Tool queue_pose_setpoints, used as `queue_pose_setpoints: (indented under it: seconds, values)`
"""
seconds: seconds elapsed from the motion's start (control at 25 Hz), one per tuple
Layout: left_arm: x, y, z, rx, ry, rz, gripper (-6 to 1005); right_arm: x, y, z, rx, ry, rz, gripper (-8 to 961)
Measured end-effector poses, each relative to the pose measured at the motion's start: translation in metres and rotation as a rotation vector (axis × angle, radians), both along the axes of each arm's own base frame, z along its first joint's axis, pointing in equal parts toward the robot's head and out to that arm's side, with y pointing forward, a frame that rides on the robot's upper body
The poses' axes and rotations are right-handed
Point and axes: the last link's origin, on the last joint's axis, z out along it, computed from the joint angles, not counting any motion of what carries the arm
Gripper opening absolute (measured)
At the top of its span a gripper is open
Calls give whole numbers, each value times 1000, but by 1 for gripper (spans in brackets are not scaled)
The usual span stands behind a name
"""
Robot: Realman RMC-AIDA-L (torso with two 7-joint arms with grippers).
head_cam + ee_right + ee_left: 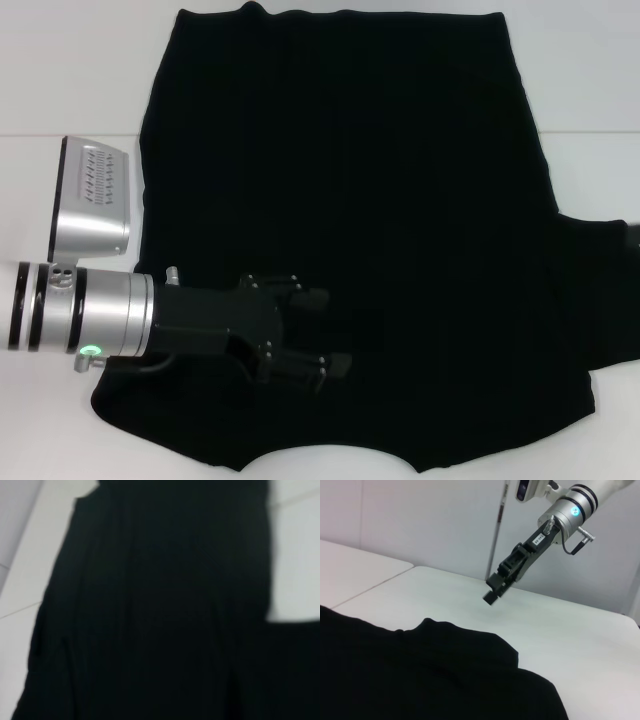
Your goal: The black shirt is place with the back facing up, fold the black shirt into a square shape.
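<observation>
The black shirt (350,170) lies spread flat on the white table (60,80), hem at the far side, and fills most of the head view. No lettering shows. One sleeve (605,295) sticks out on the right. My left gripper (335,332) is open and empty, low over the shirt's near left part. My right gripper (491,594) is outside the head view. The left wrist view shows it raised in the air above bare table, beyond the shirt's edge (420,675). The right wrist view looks down on the shirt (160,605).
Bare white table (570,640) lies around the shirt, with a seam line (60,133) on the left. A grey wall (420,520) and a thin upright pole (495,535) stand behind the table.
</observation>
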Motion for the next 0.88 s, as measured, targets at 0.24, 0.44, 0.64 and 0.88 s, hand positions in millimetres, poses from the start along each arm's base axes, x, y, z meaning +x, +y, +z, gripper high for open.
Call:
queue_pose_setpoints:
  seconds: [0.24,0.44,0.64,0.88]
  values:
    - [-2,0,-1,28,19,-47,889,18,-20,-3,-51,13,-105,864]
    - [-5,3,-2,48,35,-37,887,27,-26,-18,-82,4,-142,856]
    - [-5,4,-2,49,36,-34,887,30,-26,-27,-100,-16,-158,848]
    - [-5,5,-3,51,39,-28,887,34,-26,-32,-101,-38,-166,838]
